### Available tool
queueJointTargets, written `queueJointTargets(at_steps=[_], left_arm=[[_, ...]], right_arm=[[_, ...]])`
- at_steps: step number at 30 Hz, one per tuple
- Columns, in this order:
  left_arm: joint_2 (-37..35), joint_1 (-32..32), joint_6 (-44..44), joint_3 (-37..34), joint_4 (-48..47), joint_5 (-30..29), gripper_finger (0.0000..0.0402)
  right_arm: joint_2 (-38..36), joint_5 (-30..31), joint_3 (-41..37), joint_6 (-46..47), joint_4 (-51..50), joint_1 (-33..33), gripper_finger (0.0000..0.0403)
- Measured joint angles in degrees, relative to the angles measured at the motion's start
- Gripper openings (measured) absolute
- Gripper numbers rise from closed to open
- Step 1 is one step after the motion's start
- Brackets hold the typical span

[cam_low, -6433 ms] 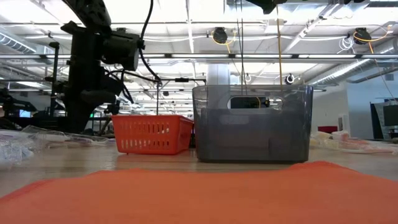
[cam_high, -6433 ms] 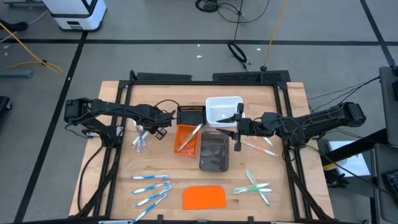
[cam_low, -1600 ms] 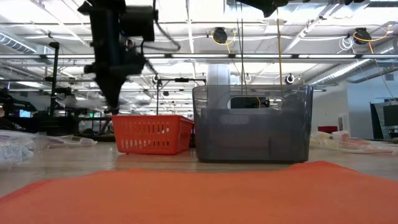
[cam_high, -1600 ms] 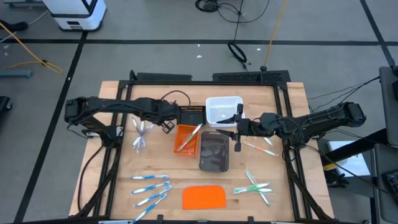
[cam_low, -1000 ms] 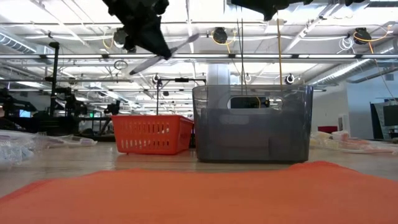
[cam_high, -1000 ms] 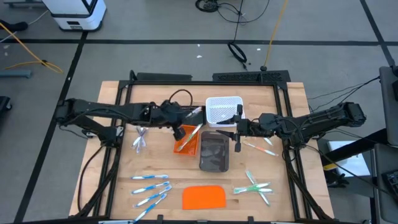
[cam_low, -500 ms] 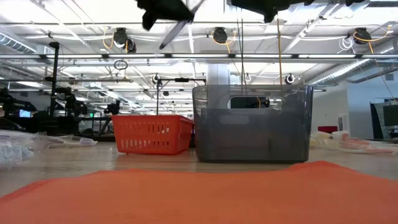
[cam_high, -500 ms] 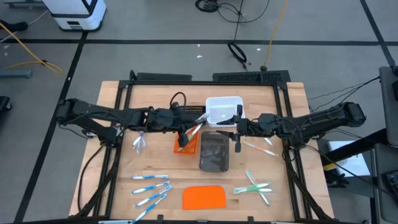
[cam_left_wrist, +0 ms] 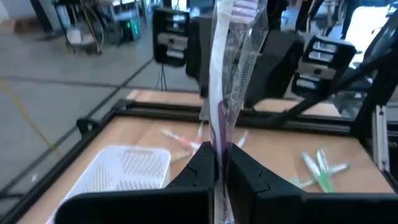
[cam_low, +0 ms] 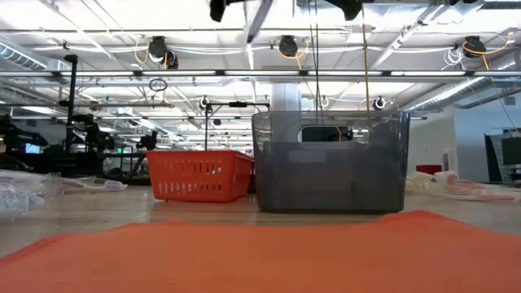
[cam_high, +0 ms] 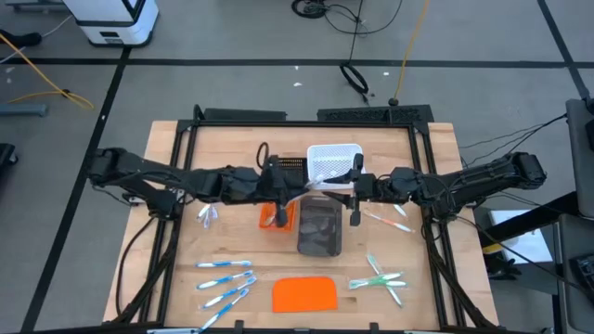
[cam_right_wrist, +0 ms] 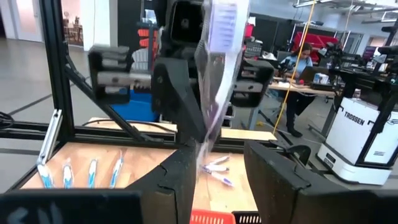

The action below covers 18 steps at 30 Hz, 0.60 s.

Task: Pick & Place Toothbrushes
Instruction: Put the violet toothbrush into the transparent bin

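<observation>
High view first: the left gripper (cam_high: 295, 188) has swung in from the pale pile on the left and now sits over the middle of the table, between the white basket (cam_high: 333, 163) and the grey bin (cam_high: 319, 229), with a pale grey toothbrush (cam_high: 309, 185) in clear wrap pinched in its closed fingers. A second ago it was back over the orange basket (cam_high: 272, 217); now it is almost nose to nose with the right gripper (cam_high: 354, 192), which has not budged. The rest of the pale pile (cam_high: 207, 213) lies on the left, blue toothbrushes (cam_high: 225, 281) front left, green toothbrushes (cam_high: 380, 280) front right, pink ones (cam_high: 388, 221) under the right arm, the orange slab (cam_high: 305, 294) at the front edge.

Low view: the wrapped brush (cam_low: 259, 18) pokes down from the very top, higher and further across than half a second back. Grey bin and orange basket stand untouched below.

Left wrist view: the fingers (cam_left_wrist: 200, 167) are clamped tight on the wrapper, brush (cam_left_wrist: 231, 68) standing tall, the other arm dark right behind it.

Right wrist view: its own fingers (cam_right_wrist: 179, 174) stand apart, empty, and the brush (cam_right_wrist: 217, 68) hangs just ahead of the gap. Looks like a handover is shaping up, or a drop into a bin just below; this brush is lifted but not yet placed.
</observation>
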Motion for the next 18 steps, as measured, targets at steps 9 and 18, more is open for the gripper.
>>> queueJointTargets(at_steps=[9,18], left_arm=[[5.9,0.4,2.5,-0.1,9.5,1.9,0.0021],[8.2,1.0,3.4,-0.1,14.1,3.1,0.0022]], right_arm=[[0.0,-0.1,0.0,0.0,0.2,0.0,0.0126],[0.0,-0.3,0.0,-0.1,0.2,0.0,0.0126]])
